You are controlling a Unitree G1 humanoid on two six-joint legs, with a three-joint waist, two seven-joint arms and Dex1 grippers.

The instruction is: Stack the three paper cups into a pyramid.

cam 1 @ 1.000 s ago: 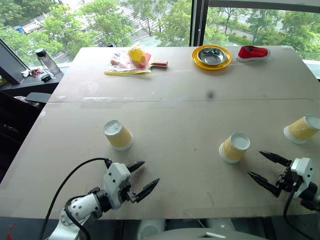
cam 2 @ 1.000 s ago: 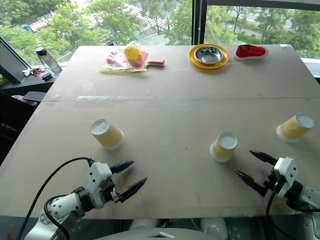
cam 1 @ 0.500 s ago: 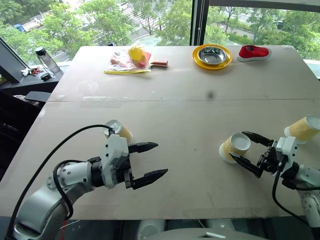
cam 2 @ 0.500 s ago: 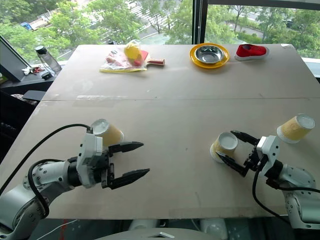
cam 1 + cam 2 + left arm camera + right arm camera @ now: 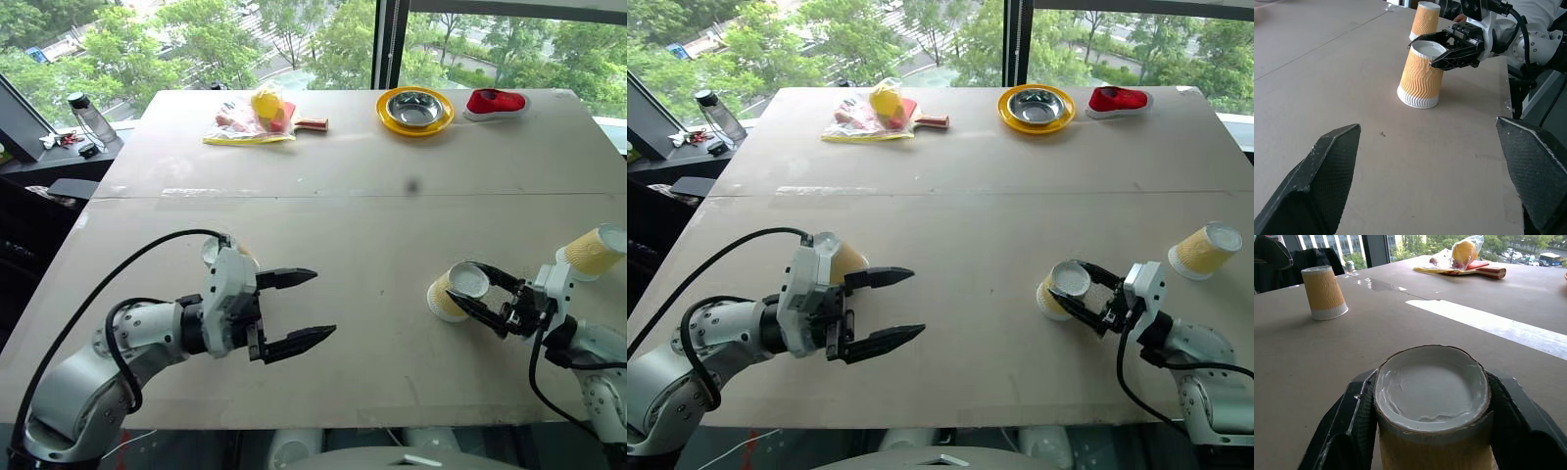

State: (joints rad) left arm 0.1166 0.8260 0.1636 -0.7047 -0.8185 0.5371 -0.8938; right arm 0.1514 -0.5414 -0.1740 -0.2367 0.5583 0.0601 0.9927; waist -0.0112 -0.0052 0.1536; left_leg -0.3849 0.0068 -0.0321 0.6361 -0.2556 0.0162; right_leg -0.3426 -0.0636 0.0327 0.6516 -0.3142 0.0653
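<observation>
Right tool clamped on the middle cup; three cups apart, none stacked.

The tabletop (image 5: 392,225) carries three upside-down paper cups, well apart. The left tool (image 5: 299,310) hangs released, fingers spread wide, above the near left part of the tabletop, with the left cup (image 5: 841,258) just behind its wrist. The right tool (image 5: 478,294) is clenched around the upper end of the middle cup (image 5: 1420,74), which leans slightly. The right cup (image 5: 594,251) stands by the right edge, beyond that arm.

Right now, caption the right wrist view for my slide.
Right gripper shut on an upside-down paper cup; a second cup stands across the table.
</observation>
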